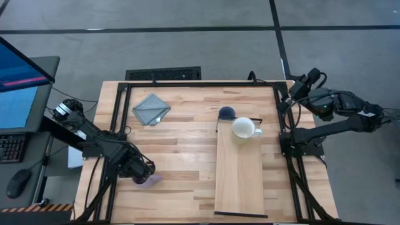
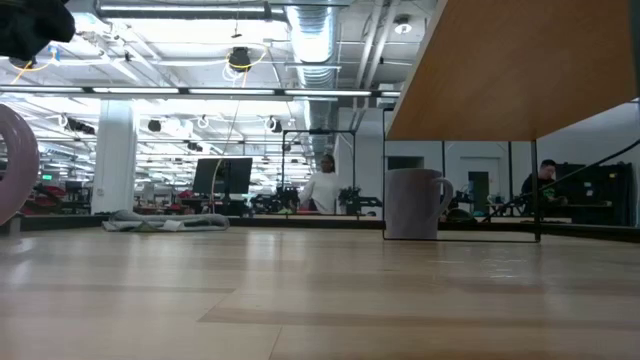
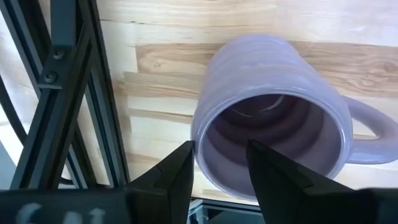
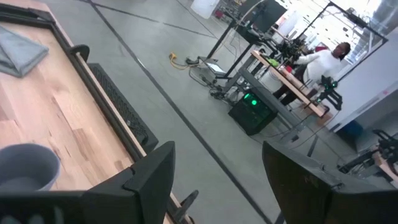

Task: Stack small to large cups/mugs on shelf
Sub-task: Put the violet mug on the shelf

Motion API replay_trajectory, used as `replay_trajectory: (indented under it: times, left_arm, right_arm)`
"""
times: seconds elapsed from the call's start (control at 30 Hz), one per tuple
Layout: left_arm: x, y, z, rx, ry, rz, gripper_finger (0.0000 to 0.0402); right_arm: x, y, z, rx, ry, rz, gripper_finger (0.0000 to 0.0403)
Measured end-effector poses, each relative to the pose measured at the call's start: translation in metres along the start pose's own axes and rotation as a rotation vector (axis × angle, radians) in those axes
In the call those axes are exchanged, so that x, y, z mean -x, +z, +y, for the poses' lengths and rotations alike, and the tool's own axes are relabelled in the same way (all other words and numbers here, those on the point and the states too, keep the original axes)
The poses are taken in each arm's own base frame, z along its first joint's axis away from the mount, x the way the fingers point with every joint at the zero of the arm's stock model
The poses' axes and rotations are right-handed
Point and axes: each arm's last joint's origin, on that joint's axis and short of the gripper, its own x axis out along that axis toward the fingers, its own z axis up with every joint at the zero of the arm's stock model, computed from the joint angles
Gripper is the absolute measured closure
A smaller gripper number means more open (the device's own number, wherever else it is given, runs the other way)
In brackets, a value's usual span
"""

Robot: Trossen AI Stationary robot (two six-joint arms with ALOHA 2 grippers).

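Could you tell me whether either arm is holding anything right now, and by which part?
The left gripper straddles the lavender mug's rim, one finger inside; a firm hold cannot be told.
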Motion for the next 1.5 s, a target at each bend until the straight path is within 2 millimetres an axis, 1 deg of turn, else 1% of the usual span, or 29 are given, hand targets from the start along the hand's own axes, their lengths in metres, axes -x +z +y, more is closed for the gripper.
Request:
replay_trajectory:
  times: [0.33, 0.43, 0.57, 0.7, 0.77, 0.87, 1.1, 1.17, 1.5]
  left_arm:
    - [-0.011, 0.005, 0.004, 0.014, 0.042, -0.009, 0.0264]
    - [-0.015, 0.005, 0.002, 0.008, 0.023, 0.008, 0.0264]
    - [-0.027, 0.005, -0.001, -0.005, 0.0, 0.065, 0.0264]
    - [-0.029, 0.007, -0.002, -0.013, -0.031, 0.033, 0.0267]
    - [-0.028, 0.008, -0.003, -0.013, -0.041, 0.025, 0.0274]
    - [-0.028, 0.008, -0.002, -0.016, -0.039, 0.027, 0.0296]
    - [-0.028, 0.008, -0.003, -0.058, -0.066, -0.002, 0.037]
    - [-0.028, 0.009, -0.004, -0.066, -0.08, -0.015, 0.0385]
    - [-0.026, 0.012, -0.008, -0.057, -0.132, -0.049, 0.0385]
  right_arm:
    - [0.0, 0.0, 0.0, 0.0, 0.0, 0.0, 0.0138]
    - [0.0, 0.0, 0.0, -0.001, 0.0, 0.0, 0.0138]
    - [0.0, 0.0, 0.0, -0.001, 0.0, 0.0, 0.0138]
    - [0.0, 0.0, 0.0, 0.0, 0.0, 0.0, 0.0138]
    - [0.0, 0.0, 0.0, -0.001, 0.0, 0.0, 0.0138]
    - [0.0, 0.0, 0.0, -0.001, 0.0, 0.0, 0.0138]
    - [0.0, 0.0, 0.0, -0.001, 0.0, 0.0, 0.0138]
    - [0.0, 0.0, 0.0, -0.001, 0.0, 0.0, 0.0138]
    - [0.0, 0.0, 0.0, -0.001, 0.0, 0.0, 0.0138]
